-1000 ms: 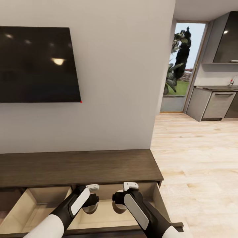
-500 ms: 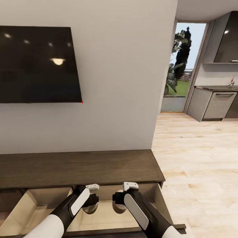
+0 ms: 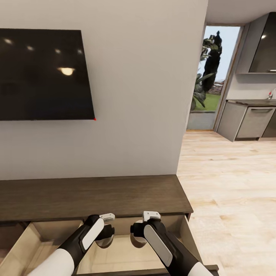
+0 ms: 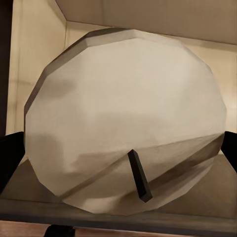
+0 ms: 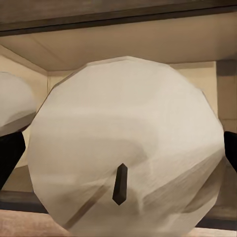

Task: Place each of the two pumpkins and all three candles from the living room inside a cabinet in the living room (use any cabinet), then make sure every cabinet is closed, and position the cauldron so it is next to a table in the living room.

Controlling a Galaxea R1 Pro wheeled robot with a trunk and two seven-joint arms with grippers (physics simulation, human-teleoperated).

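Dark-brown wood makes up the cabinet (image 3: pixel 92 195), the long low unit under the wall television (image 3: pixel 44 74), and its drawer (image 3: pixel 38 239) is pulled open toward the robot so that things can be dropped straight into the pale box inside. Both arms reach forward and down over that opening, which looks like the reason for their low, side-by-side pose.

From where I stand, each arm carries one candle. The left claw (image 3: pixel 104 238) hangs over the left part of the drawer, and the left wrist view has its candle (image 4: pixel 126 121) held end-on, wick pointing at the camera, with a dark finger (image 4: pixel 11 158) at each side of the cream body. The right claw (image 3: pixel 137 237) sits just beside it, and its own candle (image 5: pixel 128 143) is pinched the same way between two dark fingers (image 5: pixel 10 155), the drawer's back wall behind it.

So both candles sit between the fingers, already above the drawer's interior rather than resting on its floor. My guess is that releasing them comes next, then pushing the drawer shut.
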